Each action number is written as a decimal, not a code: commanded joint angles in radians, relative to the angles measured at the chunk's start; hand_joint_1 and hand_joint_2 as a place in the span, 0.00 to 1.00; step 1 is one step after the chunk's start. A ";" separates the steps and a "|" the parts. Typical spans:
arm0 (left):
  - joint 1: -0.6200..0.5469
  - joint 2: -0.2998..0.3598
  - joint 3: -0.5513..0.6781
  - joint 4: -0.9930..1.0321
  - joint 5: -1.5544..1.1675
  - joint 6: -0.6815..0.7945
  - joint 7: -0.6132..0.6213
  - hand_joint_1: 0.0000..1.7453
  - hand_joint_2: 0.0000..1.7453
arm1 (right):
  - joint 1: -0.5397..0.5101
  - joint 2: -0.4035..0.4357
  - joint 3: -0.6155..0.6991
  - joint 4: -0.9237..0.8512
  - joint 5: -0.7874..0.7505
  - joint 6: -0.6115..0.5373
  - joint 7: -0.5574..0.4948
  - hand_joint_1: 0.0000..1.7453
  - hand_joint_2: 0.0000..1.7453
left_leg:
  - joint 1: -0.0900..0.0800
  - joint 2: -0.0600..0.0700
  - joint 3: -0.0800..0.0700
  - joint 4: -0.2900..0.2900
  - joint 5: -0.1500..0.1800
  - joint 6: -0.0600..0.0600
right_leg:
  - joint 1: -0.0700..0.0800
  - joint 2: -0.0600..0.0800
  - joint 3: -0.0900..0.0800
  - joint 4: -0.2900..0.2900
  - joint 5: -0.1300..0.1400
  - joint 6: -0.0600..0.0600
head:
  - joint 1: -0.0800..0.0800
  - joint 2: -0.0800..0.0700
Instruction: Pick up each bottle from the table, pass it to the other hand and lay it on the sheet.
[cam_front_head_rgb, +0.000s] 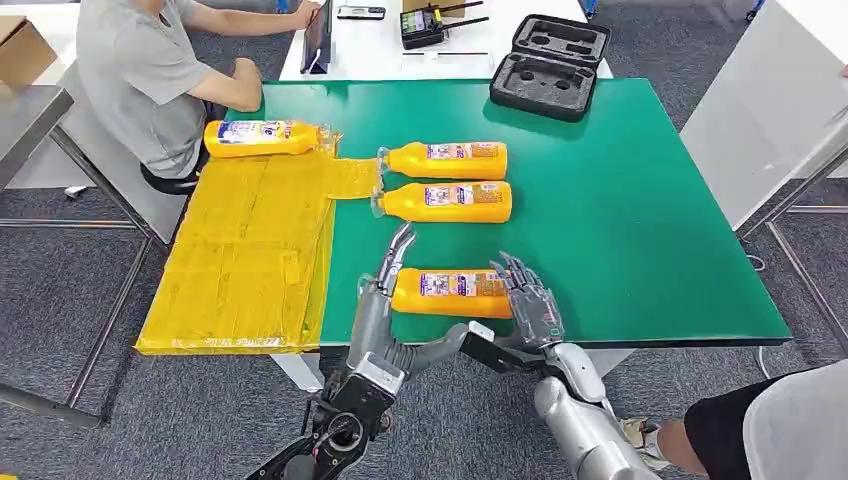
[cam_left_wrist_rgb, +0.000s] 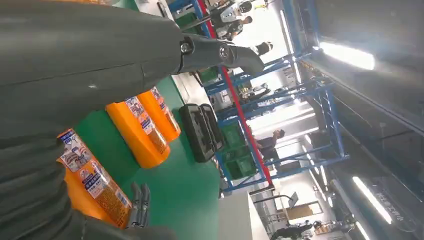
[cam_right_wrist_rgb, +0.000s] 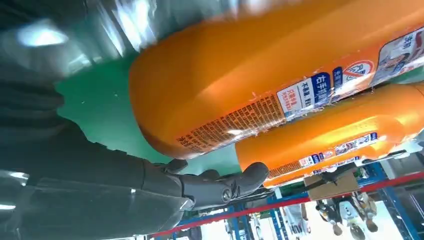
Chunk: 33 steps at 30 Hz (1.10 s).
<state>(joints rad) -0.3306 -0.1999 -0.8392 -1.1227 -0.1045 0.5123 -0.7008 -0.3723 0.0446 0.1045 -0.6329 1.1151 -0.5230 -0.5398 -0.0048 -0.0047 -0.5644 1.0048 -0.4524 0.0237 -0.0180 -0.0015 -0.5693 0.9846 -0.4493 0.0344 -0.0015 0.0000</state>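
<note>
The pick-up step looked still to come. Nearest, at six o'clock, a bottle (cam_front_head_rgb: 450, 292) lay on the green table (cam_front_head_rgb: 640, 230), the right hand (cam_front_head_rgb: 528, 300) open by its base and the left hand (cam_front_head_rgb: 385, 285) at its cap end, fingers apart, no hold plain. Next, a hand likely needed to close on the bottle before lifting it. Farther, at twelve o'clock, two bottles (cam_front_head_rgb: 448, 181) waited. At ten o'clock the yellow sheet (cam_front_head_rgb: 250, 260) carried one laid bottle (cam_front_head_rgb: 262, 138).

Bottle (cam_right_wrist_rgb: 240, 80) label print shows — too blurred to read.
</note>
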 joint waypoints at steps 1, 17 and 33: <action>-0.040 0.023 -0.053 0.048 -0.005 -0.007 0.003 0.00 1.00 | -0.083 -0.024 0.023 0.014 0.007 0.046 0.026 0.00 1.00 | 0.001 0.002 0.000 0.001 0.000 -0.002 | 0.001 0.002 0.000 0.000 0.000 -0.002 | 0.000 0.000; -0.036 0.029 -0.056 0.061 -0.012 0.004 0.003 0.00 1.00 | -0.095 -0.033 0.056 -0.011 0.046 0.081 0.049 0.00 1.00 | 0.001 0.002 0.001 0.001 0.000 -0.002 | 0.001 0.001 0.001 0.000 0.001 -0.002 | 0.000 0.000; -0.044 0.021 -0.066 0.099 -0.035 -0.008 0.003 0.00 1.00 | -0.131 -0.069 0.109 0.088 0.019 0.306 0.053 0.00 1.00 | 0.001 0.001 0.001 0.000 0.000 -0.001 | 0.001 0.001 0.001 -0.001 0.000 -0.001 | 0.000 0.000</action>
<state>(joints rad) -0.3323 -0.1995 -0.8625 -1.0964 -0.1320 0.5180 -0.7008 -0.4364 0.0141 0.1503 -0.6557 1.1345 -0.2908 -0.4936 -0.0048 -0.0048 -0.5645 1.0048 -0.4524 0.0237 -0.0180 -0.0015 -0.5693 0.9846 -0.4492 0.0344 -0.0015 0.0000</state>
